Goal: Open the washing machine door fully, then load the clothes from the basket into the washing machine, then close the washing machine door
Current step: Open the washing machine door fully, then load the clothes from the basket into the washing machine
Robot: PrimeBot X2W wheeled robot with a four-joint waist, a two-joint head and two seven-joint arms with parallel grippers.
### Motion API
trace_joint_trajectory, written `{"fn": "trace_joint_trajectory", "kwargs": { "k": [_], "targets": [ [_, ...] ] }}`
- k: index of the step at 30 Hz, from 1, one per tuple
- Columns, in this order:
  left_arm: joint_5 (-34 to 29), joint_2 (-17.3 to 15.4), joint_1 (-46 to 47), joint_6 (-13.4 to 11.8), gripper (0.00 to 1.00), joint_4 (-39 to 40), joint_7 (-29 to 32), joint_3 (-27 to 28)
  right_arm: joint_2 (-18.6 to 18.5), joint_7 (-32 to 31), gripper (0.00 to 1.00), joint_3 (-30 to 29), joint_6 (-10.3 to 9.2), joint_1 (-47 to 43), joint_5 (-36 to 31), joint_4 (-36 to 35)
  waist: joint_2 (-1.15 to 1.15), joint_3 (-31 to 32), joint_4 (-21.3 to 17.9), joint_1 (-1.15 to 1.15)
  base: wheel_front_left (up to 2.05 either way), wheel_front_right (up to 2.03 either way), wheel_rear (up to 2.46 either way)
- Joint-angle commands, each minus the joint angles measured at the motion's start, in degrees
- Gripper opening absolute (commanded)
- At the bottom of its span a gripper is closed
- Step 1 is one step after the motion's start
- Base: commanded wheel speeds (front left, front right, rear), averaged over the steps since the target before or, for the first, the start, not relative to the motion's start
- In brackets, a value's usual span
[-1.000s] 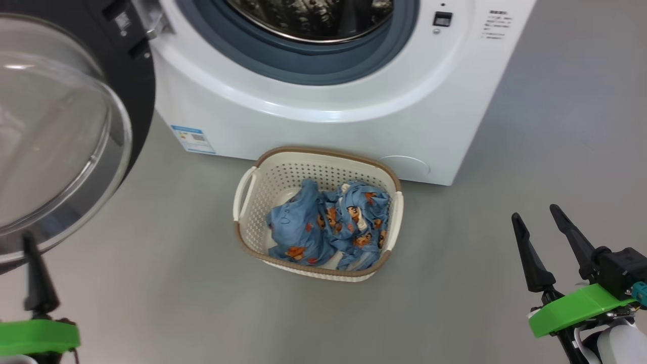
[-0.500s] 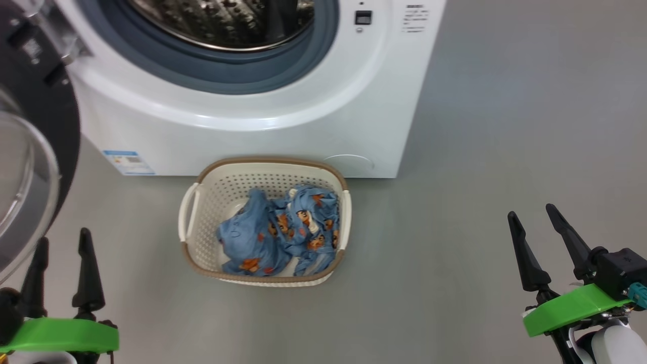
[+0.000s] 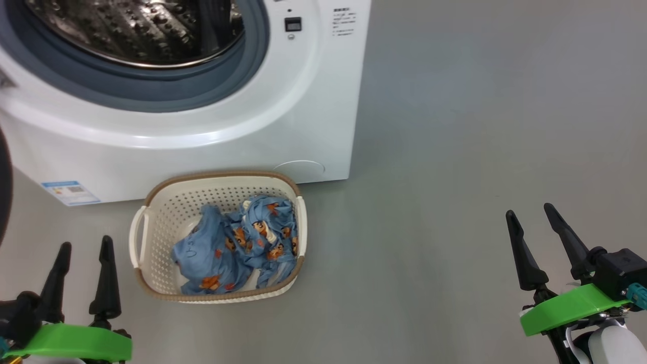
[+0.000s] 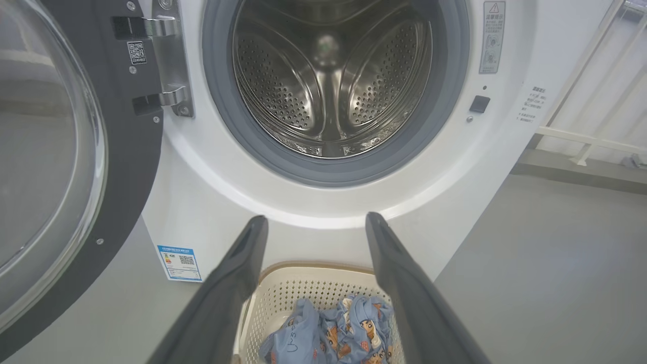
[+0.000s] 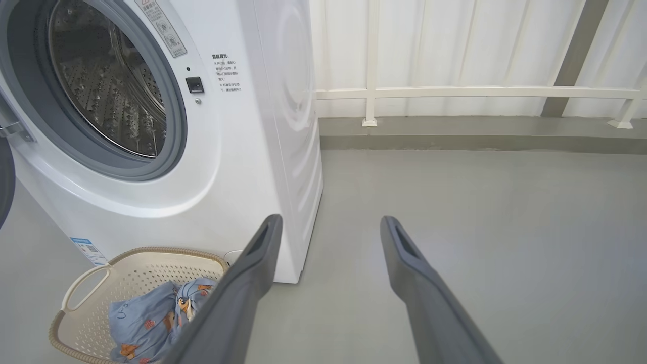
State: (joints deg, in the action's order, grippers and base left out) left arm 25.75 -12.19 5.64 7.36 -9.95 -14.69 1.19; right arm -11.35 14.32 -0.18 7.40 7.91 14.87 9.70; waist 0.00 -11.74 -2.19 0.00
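Washing machine door (image 4: 129,151): glossy black rim, bulging clear glass, open at left. Left gripper (image 3: 86,242): tapered dark fingers apart, empty. Washing machine (image 3: 323,101): white box, perforated steel drum exposed. Basket (image 3: 217,175): perforated cream plastic, on floor just before washer; crumpled blue clothes (image 3: 237,242) inside. Right gripper (image 3: 528,210): spread, empty.

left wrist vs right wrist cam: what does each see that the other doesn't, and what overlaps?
Left wrist, not right wrist: glass window of the washing machine door, its hinges, the open left gripper. Right wrist, not left wrist: side panel of the washing machine, the open right gripper. Both: steel drum, basket, clothes, energy label.
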Motion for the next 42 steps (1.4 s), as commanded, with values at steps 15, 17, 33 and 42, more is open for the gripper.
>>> {"fn": "trace_joint_trajectory", "kwargs": {
  "k": [15, 17, 33, 42],
  "targets": [
    [1.09, -1.45, -0.40, 0.13, 1.00, 1.94, -0.30, 1.42, 0.13, 0.68, 1.00, 0.83, 0.09, -1.59, 0.79, -1.98, 0.00, 0.48, -2.69, 0.00, 0.00, 0.00, 0.00],
    [1.13, -1.50, -0.31, 0.13, 1.00, 1.97, -0.30, 1.45, 0.19, 0.68, 1.00, 0.75, 0.09, -1.61, 0.75, -2.04, 0.00, 0.44, -2.70, 0.00, 0.00, 0.00, 0.00],
    [1.77, -1.55, 0.34, 0.13, 1.00, 2.20, -0.30, 1.18, 0.50, 0.68, 1.00, 0.23, 0.09, -1.20, 0.71, -2.46, 0.00, -0.52, -2.41, 0.00, 0.00, -0.01, 0.01],
    [2.87, -2.06, 1.18, 0.13, 1.00, 2.44, -0.30, 0.45, 0.72, 0.68, 1.00, 0.42, 0.09, -0.55, 0.71, -2.37, 0.00, -1.32, -2.21, 0.00, 0.63, -0.99, 0.36]
  ]
}}
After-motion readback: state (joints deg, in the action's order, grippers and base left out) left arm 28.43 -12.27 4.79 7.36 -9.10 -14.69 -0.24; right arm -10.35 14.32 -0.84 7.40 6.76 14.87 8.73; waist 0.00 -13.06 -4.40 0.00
